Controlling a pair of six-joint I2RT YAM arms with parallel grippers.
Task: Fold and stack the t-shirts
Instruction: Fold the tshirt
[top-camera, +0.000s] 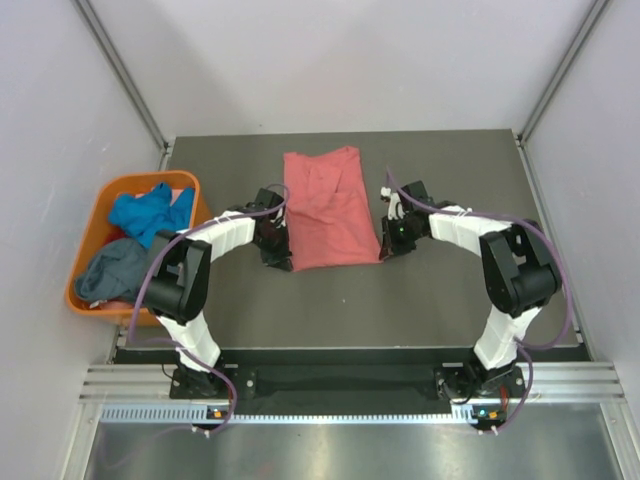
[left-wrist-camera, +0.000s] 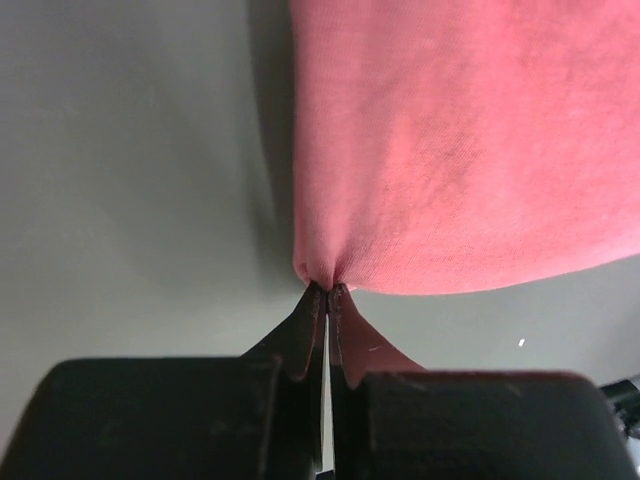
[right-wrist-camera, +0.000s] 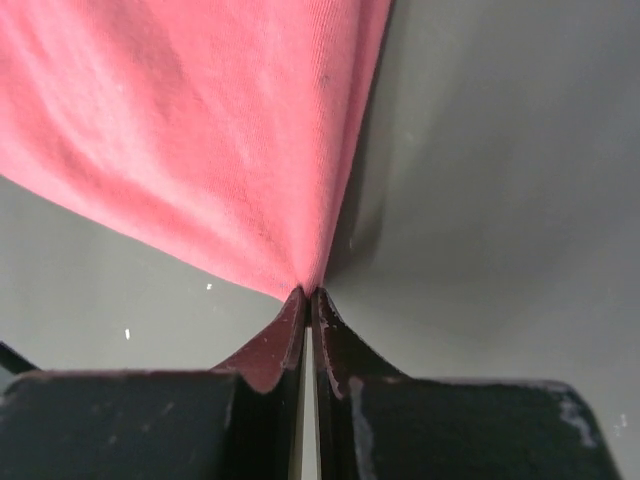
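Left fingers and right fingers grasp the salmon-pink t-shirt by its near corners.

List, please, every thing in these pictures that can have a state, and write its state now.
Pink shirt: spread on the table, both near corners pinched.
Blue shirt: crumpled, in the tub.
Grey shirt: crumpled, in the tub, nearer the robot than the blue shirt.
Tub: holds several shirts.
Left tool: shut on the pink shirt's corner.
Right tool: shut on the pink shirt's other near corner.
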